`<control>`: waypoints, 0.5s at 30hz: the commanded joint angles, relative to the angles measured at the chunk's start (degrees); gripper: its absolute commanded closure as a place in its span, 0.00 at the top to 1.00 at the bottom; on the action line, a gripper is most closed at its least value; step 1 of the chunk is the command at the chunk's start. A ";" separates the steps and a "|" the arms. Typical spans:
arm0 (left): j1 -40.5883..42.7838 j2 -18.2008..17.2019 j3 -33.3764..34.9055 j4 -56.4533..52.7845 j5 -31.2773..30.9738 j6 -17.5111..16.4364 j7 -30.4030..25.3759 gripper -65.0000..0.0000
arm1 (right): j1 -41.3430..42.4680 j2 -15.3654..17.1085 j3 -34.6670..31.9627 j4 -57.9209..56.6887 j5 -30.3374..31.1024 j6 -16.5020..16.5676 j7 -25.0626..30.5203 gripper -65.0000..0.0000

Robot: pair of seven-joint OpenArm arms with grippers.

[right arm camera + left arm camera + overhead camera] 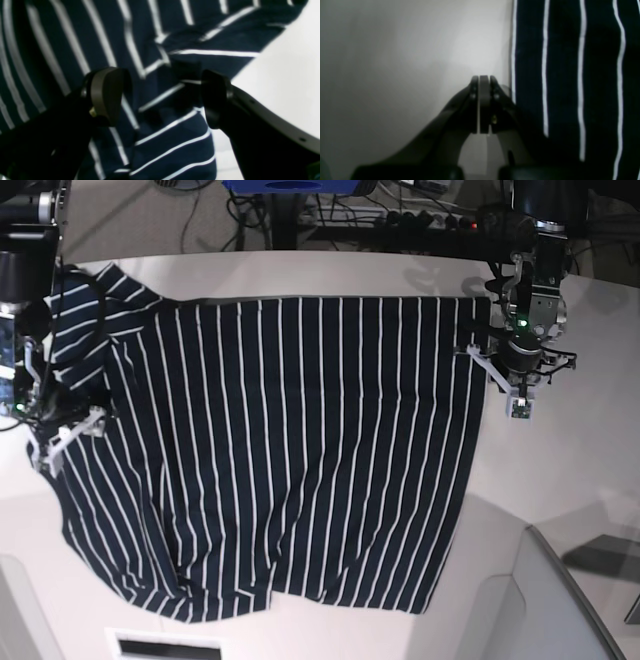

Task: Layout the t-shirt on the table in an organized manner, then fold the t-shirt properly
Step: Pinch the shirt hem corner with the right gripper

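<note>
Left hand (484, 80) is pinched fully together with nothing in it, sitting on bare white matte surface (395, 62) just beside the hem edge of the dark navy soft t-shirt with thin white stripes (290, 440). Right hand (160, 97) is spread wide over rumpled sleeve fabric, around 9 o'clock of the shirt, gripping nothing. Shirt lies mostly flat mid-surface.
</note>
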 commanded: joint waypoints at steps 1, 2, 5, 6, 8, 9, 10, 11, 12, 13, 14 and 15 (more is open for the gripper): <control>-0.49 -0.74 -0.32 0.77 0.19 0.66 -0.95 0.00 | 1.24 1.01 0.05 0.05 0.23 0.10 1.61 0.69; -0.49 -0.74 -0.32 0.77 0.28 0.66 -0.95 0.00 | 1.24 1.01 0.05 -0.57 0.23 0.10 1.79 0.69; -0.58 -0.74 -0.32 0.77 0.46 0.66 -0.95 0.00 | 1.24 1.01 0.05 -0.92 0.23 0.10 1.79 0.69; -0.58 -0.74 -0.32 0.77 0.46 0.66 -0.95 0.00 | 1.24 1.01 0.05 -0.92 0.23 0.10 1.79 0.69; -0.76 -0.74 -0.32 0.69 0.28 0.66 -0.95 0.00 | 1.24 1.01 0.05 -0.92 0.23 0.10 1.79 0.63; -0.76 -0.74 -0.32 0.69 0.28 0.66 -0.95 0.00 | 1.24 1.01 0.05 -0.83 0.23 0.10 1.79 0.57; -0.76 -0.66 -0.23 0.69 0.28 0.66 -0.95 0.00 | 1.24 1.01 0.05 -0.83 0.23 0.10 1.70 0.48; -0.76 -0.66 -0.05 0.69 0.28 0.66 -0.95 0.00 | 1.24 1.01 0.05 -0.74 0.23 0.10 1.70 0.39; -0.76 -0.66 0.12 0.69 0.28 0.66 -0.95 0.00 | 1.24 1.01 0.05 -0.48 0.23 0.10 1.70 0.30; -0.76 -0.66 0.21 0.60 0.28 0.66 -0.95 0.00 | 1.24 1.01 0.05 -0.48 0.23 0.10 1.43 0.21; -0.76 -0.66 0.21 -0.02 0.28 0.66 -0.95 0.00 | 1.24 1.01 0.14 -0.48 0.23 0.10 0.56 0.14; -0.93 -0.66 0.30 -0.81 0.28 0.66 -0.95 0.00 | 1.24 1.01 0.14 -0.39 0.23 0.10 -0.24 0.09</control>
